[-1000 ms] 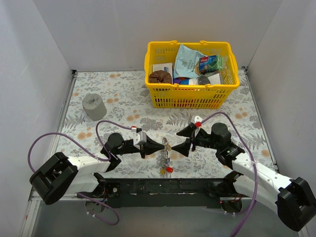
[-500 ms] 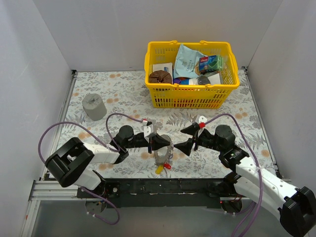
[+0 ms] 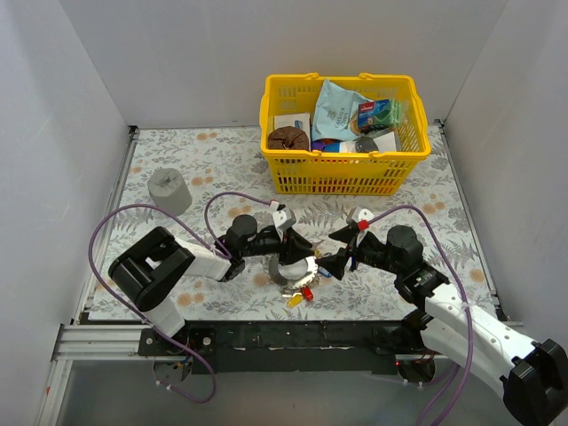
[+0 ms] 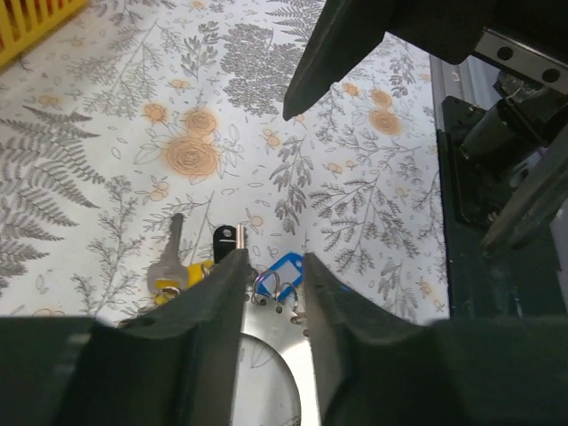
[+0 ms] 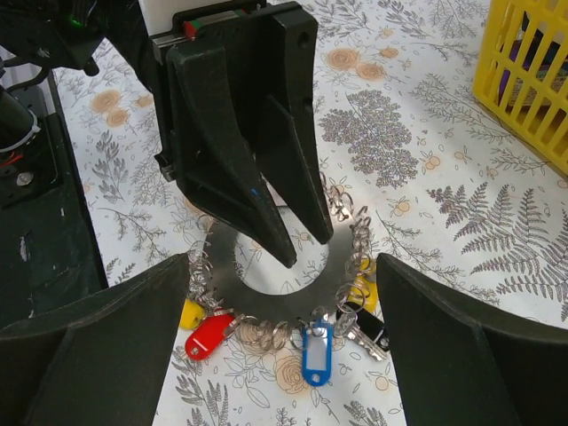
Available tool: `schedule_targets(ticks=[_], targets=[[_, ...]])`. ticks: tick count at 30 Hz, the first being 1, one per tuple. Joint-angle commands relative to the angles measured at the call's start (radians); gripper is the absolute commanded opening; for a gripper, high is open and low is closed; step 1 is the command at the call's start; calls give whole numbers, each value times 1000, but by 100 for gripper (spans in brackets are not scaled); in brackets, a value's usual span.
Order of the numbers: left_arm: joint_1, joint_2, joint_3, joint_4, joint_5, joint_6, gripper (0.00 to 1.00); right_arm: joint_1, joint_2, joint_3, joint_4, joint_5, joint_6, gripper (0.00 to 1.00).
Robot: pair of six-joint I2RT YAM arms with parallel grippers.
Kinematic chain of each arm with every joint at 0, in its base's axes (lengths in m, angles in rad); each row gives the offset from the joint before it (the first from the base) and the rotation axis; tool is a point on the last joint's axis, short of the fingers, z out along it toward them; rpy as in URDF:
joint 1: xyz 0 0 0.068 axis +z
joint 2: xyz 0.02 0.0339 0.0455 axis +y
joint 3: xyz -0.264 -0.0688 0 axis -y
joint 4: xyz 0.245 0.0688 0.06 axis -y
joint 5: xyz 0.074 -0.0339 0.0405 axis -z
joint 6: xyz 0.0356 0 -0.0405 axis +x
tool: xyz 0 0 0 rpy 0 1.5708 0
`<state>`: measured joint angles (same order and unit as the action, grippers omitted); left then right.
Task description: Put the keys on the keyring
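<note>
The keyring (image 5: 266,299), a flat shiny silver ring, lies on the flowered table (image 3: 204,169) between the two arms. Keys and tags hang round its rim on small wire loops: a red tag (image 5: 210,335), a blue tag (image 5: 316,352), a yellow one (image 5: 191,312) and a black-headed key (image 5: 368,328). My left gripper (image 3: 306,259) reaches in over the keyring (image 3: 288,273). Its fingers (image 4: 222,293) stand slightly apart above the ring (image 4: 275,333), open. My right gripper (image 5: 284,262) faces it, open wide above and to the right of the ring without touching.
A yellow basket (image 3: 342,182) full of packets stands at the back, behind the grippers. A grey cylinder (image 3: 169,191) sits at the back left. White walls enclose the table on three sides, and the black rail of the arm bases (image 3: 293,337) runs along the near edge.
My left arm has swung right and lowered the keyring onto the table, and its jaws have parted. The keys now lie spread out. The right gripper has opened slightly wider.
</note>
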<state>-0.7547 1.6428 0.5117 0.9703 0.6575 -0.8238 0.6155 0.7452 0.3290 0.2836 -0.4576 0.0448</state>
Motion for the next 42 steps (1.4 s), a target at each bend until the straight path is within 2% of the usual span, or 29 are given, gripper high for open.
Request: schedule_targets(ticks=[1,4,5,9,13,17,20,26,31,35,40,42], targets=[[0,-43,-2,8,-85,-23,42,-3,-20,-1,3,17,-19,93],[0,-99,-36,8,-128,-9,61,-3,-24,2,3,19,-19,93],[0,-115,-44,2,-150,-3,98,-3,-24,4,3,20,-19,93],[0,-190,-64,-47,-190,43,98,-3,-14,8,6,22,-14,93],[0,-274,-44,-194,-179,127,98,-5,-6,15,6,25,-13,93],[0,-343,-53,-266,-186,167,98,-5,-4,15,8,34,-13,93],[0,-392,-47,-359,-300,135,98,-5,-3,22,0,45,-13,93],[2,-466,-64,-492,-389,149,98,-7,-12,19,-11,60,-13,93],[2,-543,-130,-513,-577,-20,98,-5,-14,21,-15,77,-10,93],[2,-569,-162,-562,-799,-158,98,-5,-10,31,-32,89,-10,93],[2,-578,-167,-617,-846,-263,98,-5,-13,31,-49,115,-5,93],[2,-590,-168,-625,-915,-300,98,-5,-17,31,-57,123,-2,93]])
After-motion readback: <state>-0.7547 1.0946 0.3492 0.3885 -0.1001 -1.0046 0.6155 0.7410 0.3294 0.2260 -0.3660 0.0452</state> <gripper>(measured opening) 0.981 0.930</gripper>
